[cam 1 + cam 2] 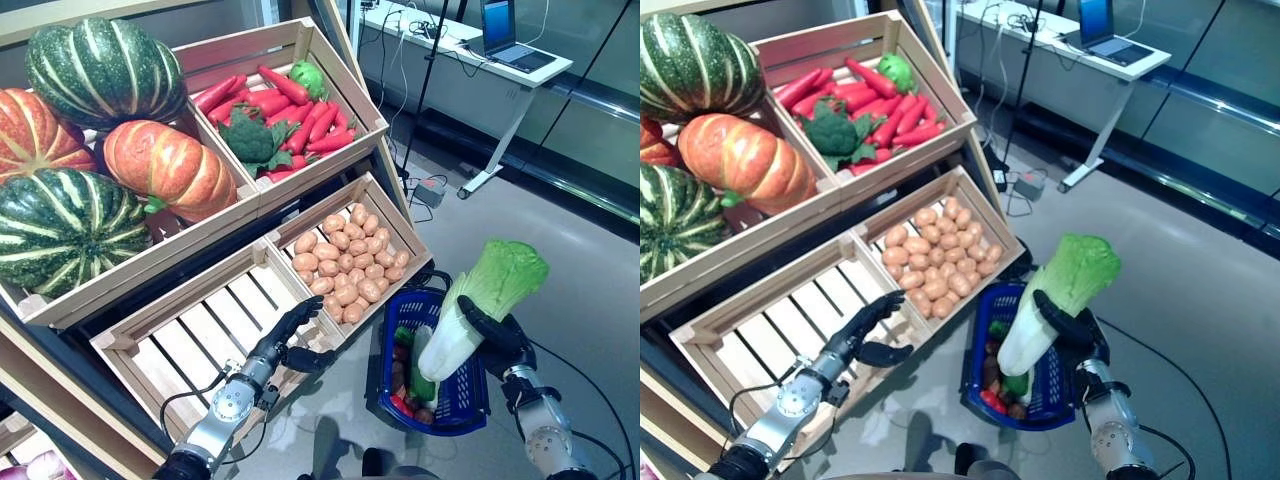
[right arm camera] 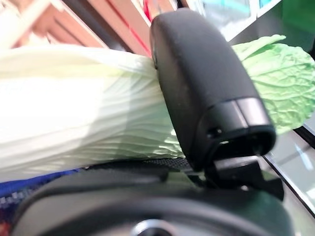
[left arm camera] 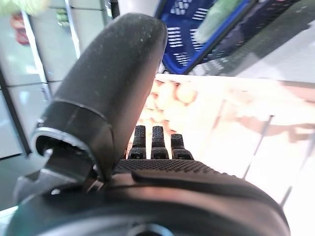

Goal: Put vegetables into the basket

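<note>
My right hand (image 1: 497, 338) is shut on a napa cabbage (image 1: 484, 300) with a white stem and green leafy top. It holds the cabbage tilted, stem end down, above the right rim of the blue plastic basket (image 1: 462, 400) on the floor. In the right wrist view the thumb (image 2: 206, 83) curls over the cabbage (image 2: 74, 108). The basket holds a green and white vegetable (image 1: 423, 375) and red and dark ones (image 1: 403, 400). My left hand (image 1: 290, 340) is open and empty, with fingers straight, at the front edge of the empty lower crate (image 1: 190, 330).
A wooden stand (image 1: 250, 200) with crates rises to the left of the basket. A crate of potatoes (image 1: 345, 262) is just above the basket's far rim. A white desk (image 1: 470, 60) with a laptop stands at the back right. Grey floor lies to the right.
</note>
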`<state>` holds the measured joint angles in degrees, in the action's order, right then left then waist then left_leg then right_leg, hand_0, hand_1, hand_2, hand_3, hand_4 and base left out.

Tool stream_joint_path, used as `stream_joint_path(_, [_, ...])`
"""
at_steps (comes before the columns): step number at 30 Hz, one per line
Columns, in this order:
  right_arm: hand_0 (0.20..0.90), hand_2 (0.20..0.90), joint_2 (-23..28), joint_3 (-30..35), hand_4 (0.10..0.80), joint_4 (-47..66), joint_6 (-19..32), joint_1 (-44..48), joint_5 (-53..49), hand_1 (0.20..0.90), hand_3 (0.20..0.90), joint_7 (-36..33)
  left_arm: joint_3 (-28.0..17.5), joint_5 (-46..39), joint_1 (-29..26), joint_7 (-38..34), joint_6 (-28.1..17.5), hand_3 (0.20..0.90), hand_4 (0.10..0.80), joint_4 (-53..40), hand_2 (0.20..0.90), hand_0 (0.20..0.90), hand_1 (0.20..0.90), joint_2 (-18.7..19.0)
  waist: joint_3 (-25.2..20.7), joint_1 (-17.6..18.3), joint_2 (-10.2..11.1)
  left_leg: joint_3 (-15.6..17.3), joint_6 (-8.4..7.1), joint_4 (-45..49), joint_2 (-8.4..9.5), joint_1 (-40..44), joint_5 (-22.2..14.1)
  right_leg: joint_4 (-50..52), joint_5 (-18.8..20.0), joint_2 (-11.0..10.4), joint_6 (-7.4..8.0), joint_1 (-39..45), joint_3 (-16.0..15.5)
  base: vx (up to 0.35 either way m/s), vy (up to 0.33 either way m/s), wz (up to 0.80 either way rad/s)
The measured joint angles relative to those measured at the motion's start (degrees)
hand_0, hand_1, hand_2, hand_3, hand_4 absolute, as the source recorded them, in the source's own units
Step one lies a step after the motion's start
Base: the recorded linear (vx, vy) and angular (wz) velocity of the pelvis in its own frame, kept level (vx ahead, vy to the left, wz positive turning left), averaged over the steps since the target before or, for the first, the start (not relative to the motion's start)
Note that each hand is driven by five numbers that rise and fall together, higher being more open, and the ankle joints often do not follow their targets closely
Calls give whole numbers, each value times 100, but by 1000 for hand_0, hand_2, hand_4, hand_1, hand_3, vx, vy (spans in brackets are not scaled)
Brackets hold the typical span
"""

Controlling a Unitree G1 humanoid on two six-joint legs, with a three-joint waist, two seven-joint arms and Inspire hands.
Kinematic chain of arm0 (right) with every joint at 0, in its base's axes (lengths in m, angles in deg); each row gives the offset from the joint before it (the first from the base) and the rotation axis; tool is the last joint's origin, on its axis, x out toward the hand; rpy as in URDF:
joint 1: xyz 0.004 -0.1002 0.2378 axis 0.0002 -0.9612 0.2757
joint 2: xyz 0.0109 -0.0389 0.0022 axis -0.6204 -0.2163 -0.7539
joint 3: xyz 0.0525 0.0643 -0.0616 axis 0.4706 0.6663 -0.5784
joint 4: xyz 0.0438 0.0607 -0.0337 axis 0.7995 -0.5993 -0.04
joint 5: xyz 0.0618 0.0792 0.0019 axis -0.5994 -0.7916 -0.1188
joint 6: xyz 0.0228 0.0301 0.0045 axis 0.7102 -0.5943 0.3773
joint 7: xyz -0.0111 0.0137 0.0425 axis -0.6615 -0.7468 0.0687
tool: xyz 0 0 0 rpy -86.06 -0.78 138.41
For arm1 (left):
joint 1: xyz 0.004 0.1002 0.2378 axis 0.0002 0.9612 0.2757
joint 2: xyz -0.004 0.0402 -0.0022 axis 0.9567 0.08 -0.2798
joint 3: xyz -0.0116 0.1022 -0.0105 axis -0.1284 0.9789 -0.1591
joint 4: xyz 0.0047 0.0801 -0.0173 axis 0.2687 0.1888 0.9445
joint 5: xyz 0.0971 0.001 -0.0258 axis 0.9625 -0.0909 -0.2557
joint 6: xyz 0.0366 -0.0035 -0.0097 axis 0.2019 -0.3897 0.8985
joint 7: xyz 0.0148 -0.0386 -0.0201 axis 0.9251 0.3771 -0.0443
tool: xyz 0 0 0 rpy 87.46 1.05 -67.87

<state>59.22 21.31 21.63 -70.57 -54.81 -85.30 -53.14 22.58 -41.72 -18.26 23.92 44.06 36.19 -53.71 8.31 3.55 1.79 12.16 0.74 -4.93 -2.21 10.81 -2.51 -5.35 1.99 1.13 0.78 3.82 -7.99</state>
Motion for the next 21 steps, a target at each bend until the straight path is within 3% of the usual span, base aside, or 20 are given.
stream_joint_path(3, [300,300,-11,0,400,-469,30,238,227,300,300,-471,-42,-55,84,-225,23,900,800,15,900,900,900,-12,222,-146,99,49,36,638,50,-335,-144,17,50,-78,-35,-78,224,-174,6,-20])
stream_joint_path(5, [300,300,-10,-48,400,-777,147,394,377,300,300,-731,-57,-112,41,-381,15,900,800,12,900,900,900,-21,405,-222,186,-307,83,1328,189,-916,-332,41,142,-178,-62,-226,405,-135,112,-22])
stream_joint_path(6, [300,300,11,-65,400,-1104,149,686,431,300,300,-961,-63,-166,36,-502,1,900,800,1,900,900,900,-35,524,-296,99,-692,107,1060,229,-1065,-314,47,224,-132,-53,-400,565,-36,116,-33])
stream_joint_path(8, [300,300,7,-54,400,-1421,149,1003,430,300,300,-1221,-61,-170,11,-537,8,900,800,59,900,900,900,-48,729,-282,-69,-683,59,747,133,-1001,-9,35,270,-60,-27,-432,599,-101,111,-39])
stream_joint_path(11, [300,300,18,-50,400,-1672,175,1111,430,300,300,-1345,-19,-227,-229,-597,8,900,800,48,900,900,900,-43,859,-273,-112,-635,94,459,218,-1054,218,27,370,-131,53,-634,582,-175,67,-9])
stream_joint_path(14, [300,300,18,-188,400,-1964,223,1652,431,300,300,-1523,9,-440,-777,-810,5,900,800,44,900,900,900,-15,1168,-341,-52,-519,174,225,289,-1229,438,28,585,-169,104,-973,538,-122,19,-20])
stream_joint_path(15, [300,300,6,-256,400,-1979,226,1850,437,300,300,-1524,6,-477,-918,-895,5,900,800,51,900,900,900,-5,1284,-359,-24,-419,207,151,322,-1264,494,31,673,-176,91,-1087,379,-186,-41,-58])
stream_joint_path(17, [300,300,-49,-337,400,-1992,262,2251,551,300,300,-1658,-3,-515,-1049,-1035,3,900,800,30,900,900,900,16,1529,-454,-77,-203,267,308,217,-1395,427,83,973,-149,306,-1254,52,-218,-119,-53])
stream_joint_path(18, [300,300,22,-404,400,-1989,342,2544,689,300,300,-1776,12,-560,-1174,-1069,-2,900,800,-44,900,900,900,23,1706,-438,-226,-210,296,441,89,-1560,421,288,1004,-166,412,-1452,-212,-131,-174,-11])
stream_joint_path(20, [300,300,157,-400,400,-2101,413,2804,741,300,300,-1897,23,-621,-1365,-1096,-66,900,800,-90,900,900,900,-20,1802,-515,-351,-251,289,545,37,-1815,488,641,652,-398,-34,-1539,-530,-137,-201,7])
stream_joint_path(21, [300,300,198,-431,400,-2474,445,3182,853,300,300,-1908,31,-799,-1472,-1217,-173,900,800,-69,900,900,900,24,1847,-608,-317,-258,255,746,51,-2061,455,667,440,-570,-54,-1531,-571,-86,-177,7])
